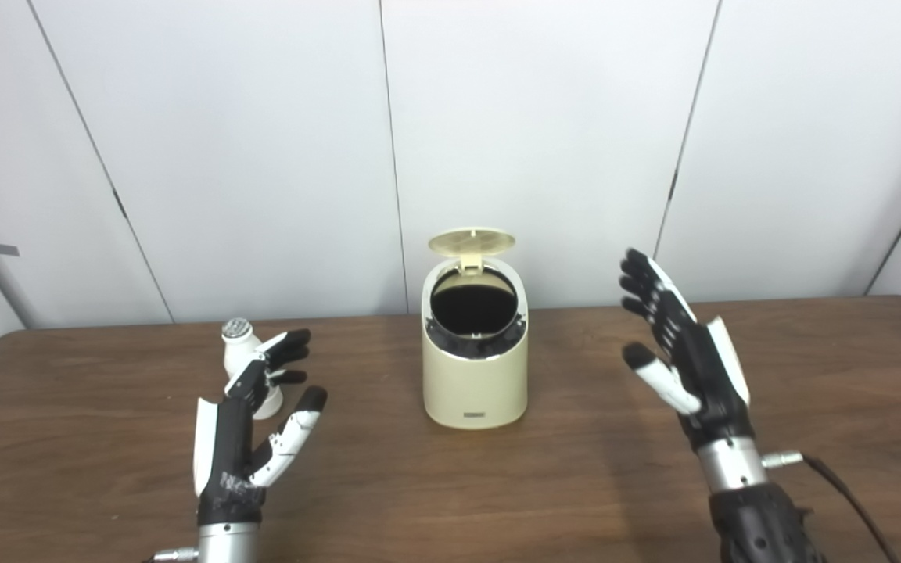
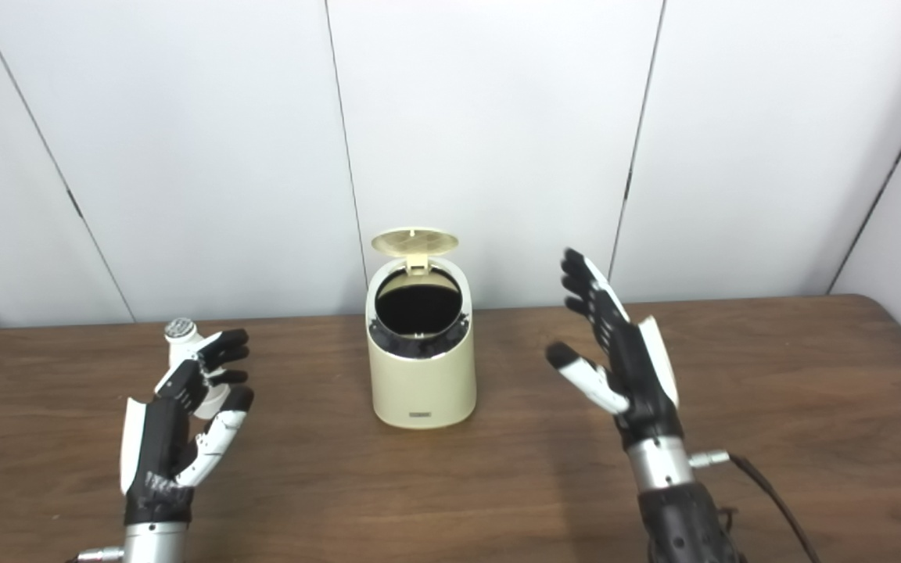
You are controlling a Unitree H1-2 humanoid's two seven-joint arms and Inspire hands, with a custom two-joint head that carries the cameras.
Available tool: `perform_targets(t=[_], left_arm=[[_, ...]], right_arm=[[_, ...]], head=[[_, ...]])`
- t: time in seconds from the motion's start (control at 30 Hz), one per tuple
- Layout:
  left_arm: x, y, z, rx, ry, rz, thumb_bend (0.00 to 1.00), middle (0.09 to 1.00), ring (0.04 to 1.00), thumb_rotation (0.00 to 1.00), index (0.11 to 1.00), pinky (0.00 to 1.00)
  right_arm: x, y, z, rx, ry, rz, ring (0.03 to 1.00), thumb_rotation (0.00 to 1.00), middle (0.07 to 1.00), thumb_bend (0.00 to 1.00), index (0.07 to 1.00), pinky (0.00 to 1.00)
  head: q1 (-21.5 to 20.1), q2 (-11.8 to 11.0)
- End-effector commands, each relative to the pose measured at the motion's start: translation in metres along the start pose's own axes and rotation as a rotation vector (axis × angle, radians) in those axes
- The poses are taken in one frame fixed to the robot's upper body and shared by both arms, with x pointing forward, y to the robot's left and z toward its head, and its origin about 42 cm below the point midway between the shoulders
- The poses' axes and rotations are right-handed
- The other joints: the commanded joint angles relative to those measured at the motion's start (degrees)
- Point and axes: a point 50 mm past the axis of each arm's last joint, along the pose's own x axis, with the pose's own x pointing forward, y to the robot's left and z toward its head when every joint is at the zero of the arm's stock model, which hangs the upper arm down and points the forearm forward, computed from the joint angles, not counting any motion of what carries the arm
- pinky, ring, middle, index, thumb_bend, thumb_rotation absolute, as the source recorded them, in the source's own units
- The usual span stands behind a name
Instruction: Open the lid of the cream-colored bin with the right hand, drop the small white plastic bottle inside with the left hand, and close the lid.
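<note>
lid (image 1: 472,241) is up on the cream bin (image 1: 475,383), mouth clear, so i read the step in hand as grabbing the bottle (image 1: 241,346). it stands upright on the table (image 1: 106,469), left of the bin. my left hand (image 1: 251,426) is just in front of it, fingers spread, holding nothing; can't tell if the tips touch. i want thumb and fingers either side of the body, low, before closing, or it tips. right hand (image 1: 685,352) is flat open, raised right of the bin, empty.

a dark wooden table (image 1: 544,485) stands before white panelled walls (image 1: 247,156).
</note>
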Motion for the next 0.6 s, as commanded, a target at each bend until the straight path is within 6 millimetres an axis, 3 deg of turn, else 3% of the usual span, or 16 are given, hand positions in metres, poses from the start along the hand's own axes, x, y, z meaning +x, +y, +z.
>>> perform_targets(t=[0.0,0.3,0.57], left_arm=[[0.015,0.003,0.014,-0.001,-0.085,0.024,0.75,0.771,0.747,0.65,0.753,0.65],[0.015,0.007,0.015,-0.014,-0.085,0.026,0.77,0.773,0.746,0.66,0.753,0.64],[0.022,0.011,0.019,0.017,-0.09,0.047,0.75,0.769,0.741,0.67,0.758,0.64]], right_arm=[[0.004,-0.002,0.008,0.007,-0.1,-0.022,0.881,0.8,0.887,1.0,0.894,0.83],[-0.015,-0.006,-0.021,0.025,-0.079,-0.039,0.883,0.79,0.893,1.0,0.891,0.85],[-0.014,-0.009,-0.016,0.009,-0.082,-0.053,0.889,0.79,0.899,1.0,0.895,0.84]], head=[[0.0,0.1],[-0.2,0.1],[0.1,-0.4]])
